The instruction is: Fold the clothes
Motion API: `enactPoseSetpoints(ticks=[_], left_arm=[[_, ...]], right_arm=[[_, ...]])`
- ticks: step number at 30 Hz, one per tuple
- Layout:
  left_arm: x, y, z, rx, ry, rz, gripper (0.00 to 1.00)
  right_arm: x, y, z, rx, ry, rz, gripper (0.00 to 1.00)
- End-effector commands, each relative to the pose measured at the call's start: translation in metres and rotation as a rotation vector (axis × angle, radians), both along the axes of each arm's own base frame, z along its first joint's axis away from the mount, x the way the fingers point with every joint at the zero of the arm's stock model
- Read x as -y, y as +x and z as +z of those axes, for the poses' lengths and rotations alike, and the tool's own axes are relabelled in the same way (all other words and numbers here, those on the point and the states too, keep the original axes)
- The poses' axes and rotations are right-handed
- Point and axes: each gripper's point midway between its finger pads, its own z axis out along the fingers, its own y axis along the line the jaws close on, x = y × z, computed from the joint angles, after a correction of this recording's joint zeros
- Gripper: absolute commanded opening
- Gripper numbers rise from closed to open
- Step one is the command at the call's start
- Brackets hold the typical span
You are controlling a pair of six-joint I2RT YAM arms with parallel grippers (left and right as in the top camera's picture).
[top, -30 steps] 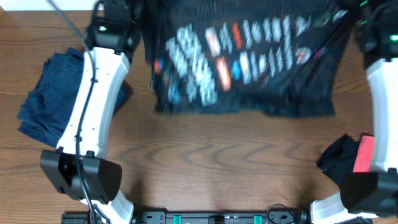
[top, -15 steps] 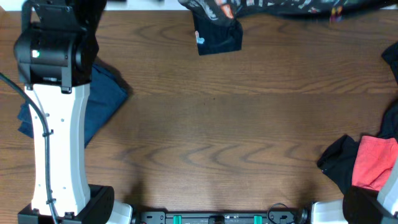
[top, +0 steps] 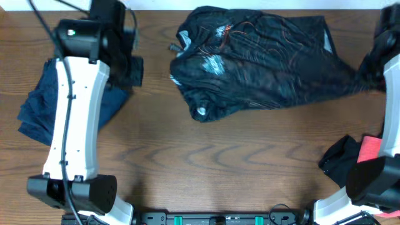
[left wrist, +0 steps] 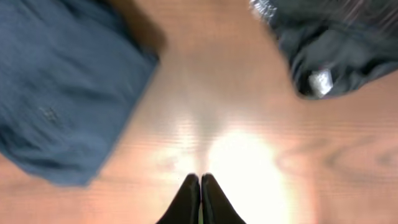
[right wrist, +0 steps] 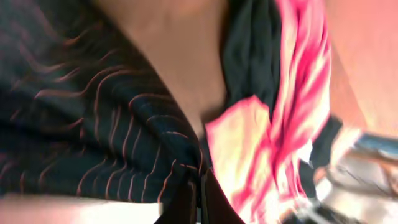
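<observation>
The left pincer (left wrist: 199, 186) is seen closed and empty over bare counter (left wrist: 205, 112). The navy garment (left wrist: 62, 87) lies to its left, and the jersey (left wrist: 336, 43) ahead to its right. The right pincer (right wrist: 199, 190) is pressed together on the jersey's edge, with the red garment (right wrist: 273, 143) just to its right. Only overhead is the jersey (top: 262, 62) shown whole, crumpled and drawn to a point toward the right arm (top: 390, 94).

Desk (top: 219, 150): brown wood, visible grain, smooth, slight sheen.
Black jersey (top: 269, 62): thin cloth, faintly glossy, printed lines.
Navy garment (top: 37, 106): soft matt cloth.
Coral-red garment (top: 369, 153): matt cloth.
Left arm shell (top: 72, 125): smooth white plastic.
</observation>
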Motion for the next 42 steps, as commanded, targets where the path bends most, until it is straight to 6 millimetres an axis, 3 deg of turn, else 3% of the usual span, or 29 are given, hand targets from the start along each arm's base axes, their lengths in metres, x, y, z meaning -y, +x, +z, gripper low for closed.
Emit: enactPoseSetpoints(ticks=[1, 3, 7, 12, 13, 15, 19, 24, 32, 42], left_arm=[[0.009, -0.021, -0.028, -0.132, -0.063, 0.031, 0.06], [0.018, -0.029, -0.043, -0.189, -0.108, 0.032, 0.06], [0.054, -0.037, -0.068, -0.250, -0.258, -0.010, 0.06], [0.092, -0.037, -0.087, -0.235, -0.318, -0.106, 0.07], [0.098, -0.036, -0.090, -0.223, -0.318, -0.126, 0.24], [0.112, -0.032, -0.098, -0.195, -0.322, -0.161, 0.42], [0.134, -0.027, -0.119, -0.155, -0.329, -0.202, 0.47], [0.135, -0.025, -0.152, -0.160, -0.313, -0.101, 0.49], [0.149, -0.021, -0.176, -0.151, -0.383, -0.120, 0.62], [0.174, -0.011, -0.218, -0.174, -0.391, -0.125, 0.62]], right_arm=[[0.003, -0.027, -0.023, -0.107, 0.002, -0.043, 0.01], [-0.001, -0.037, -0.042, -0.160, 0.027, -0.041, 0.01], [-0.005, -0.045, -0.069, -0.201, 0.044, -0.040, 0.01], [-0.009, -0.047, -0.080, -0.206, 0.071, -0.039, 0.01], [-0.010, -0.046, -0.080, -0.202, 0.073, -0.038, 0.01], [-0.010, -0.046, -0.080, -0.200, 0.077, -0.038, 0.01], [-0.011, -0.045, -0.080, -0.199, 0.080, -0.038, 0.01], [-0.011, -0.045, -0.080, -0.198, 0.080, -0.038, 0.01], [-0.011, -0.041, -0.081, -0.180, 0.083, -0.037, 0.01], [-0.010, -0.040, -0.081, -0.177, 0.082, -0.037, 0.01]])
